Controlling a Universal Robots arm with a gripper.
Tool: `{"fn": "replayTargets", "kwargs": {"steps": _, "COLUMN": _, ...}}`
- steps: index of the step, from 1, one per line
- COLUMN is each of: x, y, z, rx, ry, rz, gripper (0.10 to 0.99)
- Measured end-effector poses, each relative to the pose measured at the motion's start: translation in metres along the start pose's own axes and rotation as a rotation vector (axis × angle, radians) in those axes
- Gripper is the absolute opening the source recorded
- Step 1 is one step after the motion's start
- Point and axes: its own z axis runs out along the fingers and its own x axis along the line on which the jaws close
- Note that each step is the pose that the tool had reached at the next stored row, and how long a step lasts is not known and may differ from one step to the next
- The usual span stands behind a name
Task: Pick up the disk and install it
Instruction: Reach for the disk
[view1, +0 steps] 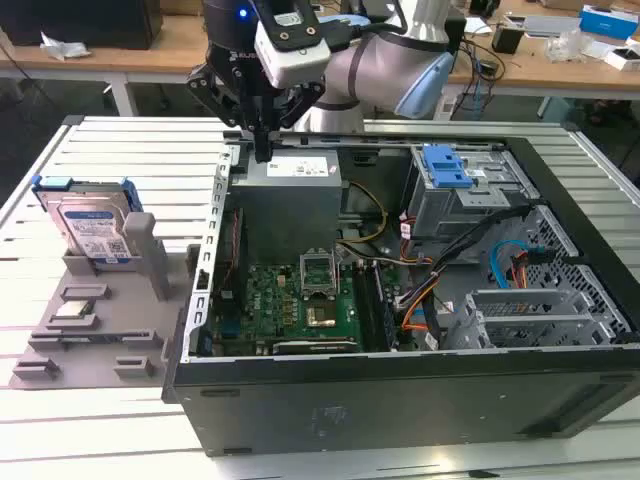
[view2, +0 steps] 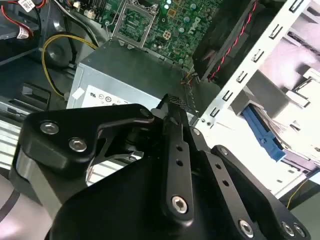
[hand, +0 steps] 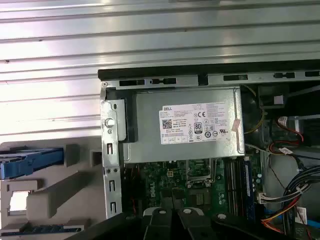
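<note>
The disk (view1: 93, 226) is a silver hard drive with a white-and-blue label and blue rails. It stands upright in a grey holder (view1: 100, 320) at the exterior view's left, outside the open computer case. Its blue rail also shows in the second wrist view (view2: 261, 135) and in the first wrist view (hand: 30, 161). My gripper (view1: 262, 148) hangs above the case's back corner, over the edge of the grey power supply (view1: 290, 170). Its black fingers (view2: 172, 107) are pressed together, shut on nothing. The disk lies well off to the side of the gripper.
Inside the case (view1: 400, 400) lie a green motherboard (view1: 300, 295), orange and blue cables (view1: 510, 262), and a grey drive cage with a blue latch (view1: 445, 165). A small silver chip (view1: 72, 310) rests on the grey holder. The slatted metal table (view1: 120, 140) surrounds everything.
</note>
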Motion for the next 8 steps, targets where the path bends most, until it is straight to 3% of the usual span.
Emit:
{"fn": "replayTargets", "kwargs": {"steps": 3, "x": 0.0147, "y": -0.0011, "z": -0.0003, "rx": 0.0, "ry": 0.0, "rz": 0.0, "gripper": 0.106}}
{"fn": "replayTargets", "kwargs": {"steps": 8, "x": 0.026, "y": -0.0019, "z": -0.0006, "rx": 0.0, "ry": 0.0, "rz": 0.0, "gripper": 0.106}}
